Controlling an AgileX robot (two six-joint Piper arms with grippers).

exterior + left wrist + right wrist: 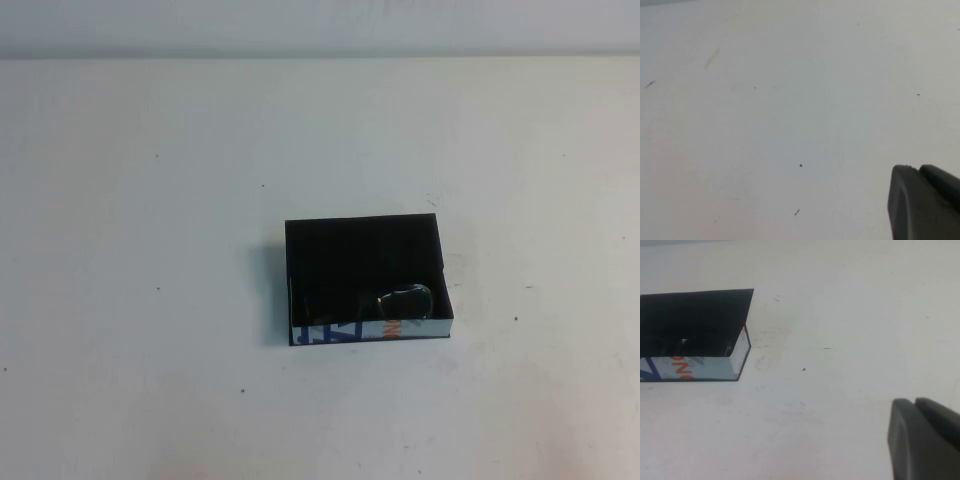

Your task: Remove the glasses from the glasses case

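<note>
The glasses case (340, 331) is a shallow black box lying open near the middle of the white table, its white printed wall toward me. The dark glasses (404, 300) lie inside it along the near wall, one greyish lens showing. The right wrist view shows the case (705, 368) with the glasses (685, 345) dim inside. My right gripper (914, 401) is shut and empty, over bare table well apart from the case. My left gripper (917, 167) is shut and empty over bare table, with no case in its view. Neither arm shows in the high view.
The white table (150, 200) has only small dark specks and scuffs around the case. Its far edge meets a pale wall at the back.
</note>
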